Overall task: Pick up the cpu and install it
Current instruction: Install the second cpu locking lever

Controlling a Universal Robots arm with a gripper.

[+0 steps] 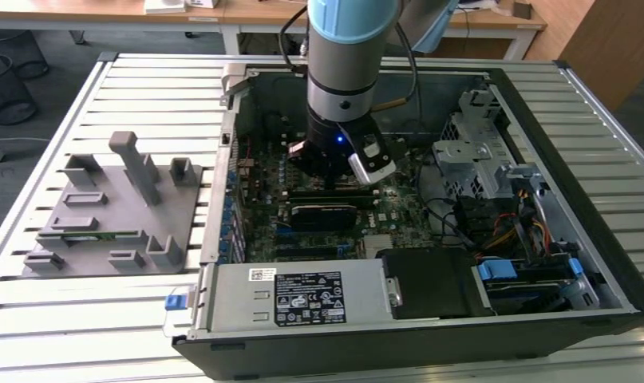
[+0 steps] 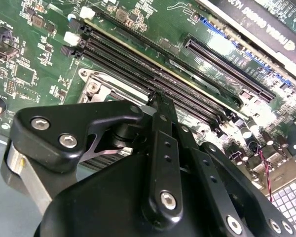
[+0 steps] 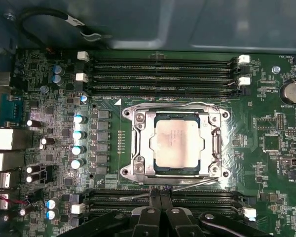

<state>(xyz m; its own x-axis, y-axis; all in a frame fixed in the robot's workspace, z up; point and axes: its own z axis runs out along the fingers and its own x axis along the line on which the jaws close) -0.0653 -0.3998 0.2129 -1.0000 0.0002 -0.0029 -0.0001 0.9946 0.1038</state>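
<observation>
Although the arm [image 1: 343, 72] reaches down into an open computer case [image 1: 577, 239], nothing is seen carried between the fingers. In the first wrist view, the cpu [image 3: 179, 145] is seen lying flat and square inside the metal socket frame [image 3: 138, 148] in the middle of the green motherboard [image 3: 271, 143], its silver top facing up. It appears to be already seated, with the frame's wire lever [image 3: 187, 104] run along one edge of the frame. Rows of black memory slots [image 3: 163, 74] are set on two opposite sides of the socket. The gripper [image 3: 160, 193] is held just over the nearer row of slots, beside the socket and apart from the cpu. Its two fingertips [image 3: 154, 197] are drawn together, almost touching, with only a thin slit between them. In the exterior view, a grey parts tray [image 1: 108, 215] is set on the slatted table [image 1: 45, 311] beside the case, towards that view's left, presumably to keep loose components within the arm's reach.
</observation>
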